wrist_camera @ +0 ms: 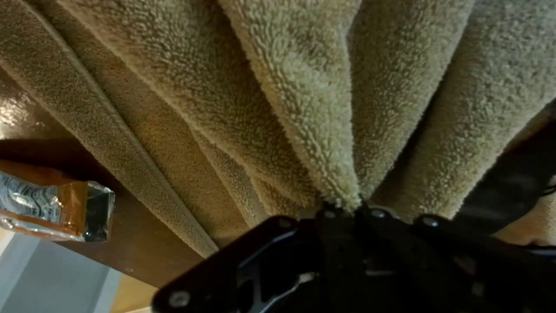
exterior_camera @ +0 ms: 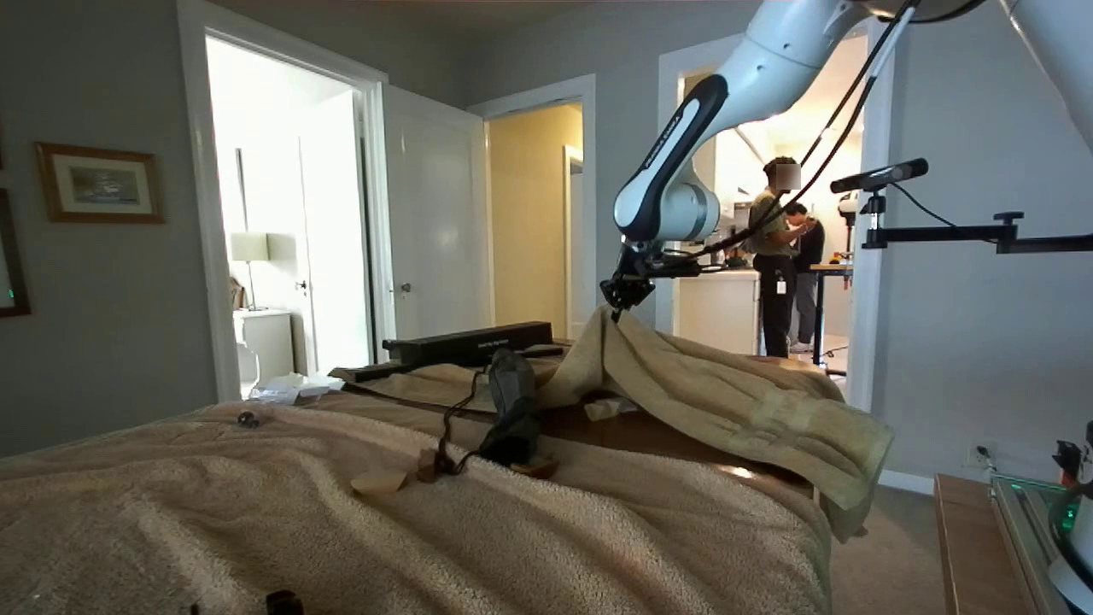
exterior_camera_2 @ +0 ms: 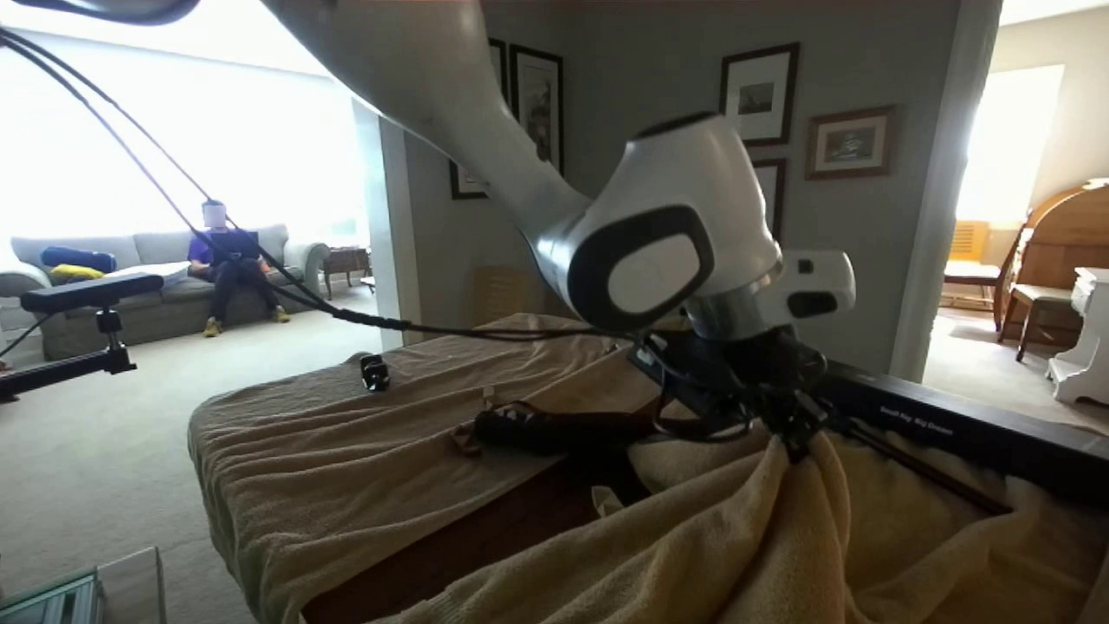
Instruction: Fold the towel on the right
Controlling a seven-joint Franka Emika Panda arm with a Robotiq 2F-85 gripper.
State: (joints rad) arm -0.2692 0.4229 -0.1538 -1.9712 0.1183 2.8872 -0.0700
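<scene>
The towel [wrist_camera: 304,95] is rough, looped terry cloth with a matt surface, and the blanket [exterior_camera: 324,521] shows a similarly nubby, lustreless pile, whereas the counter [wrist_camera: 134,256] looks like wood under a glossy, light-catching finish. The packet [wrist_camera: 47,208] has a shiny, partly see-through surface like plastic film. The hand [wrist_camera: 347,213] looks smooth, its screws [wrist_camera: 179,298] bright as metal; the arm [exterior_camera: 768,73] is sleek and plastic-looking with a soft sheen, and the box [exterior_camera_2: 970,446] is smooth but matt.

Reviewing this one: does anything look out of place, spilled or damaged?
Nothing looks spilled or damaged. The clutter seems odd for folding: a long black box and a dark elongated object lie close to the lifted towel, where they might get in its way.
</scene>
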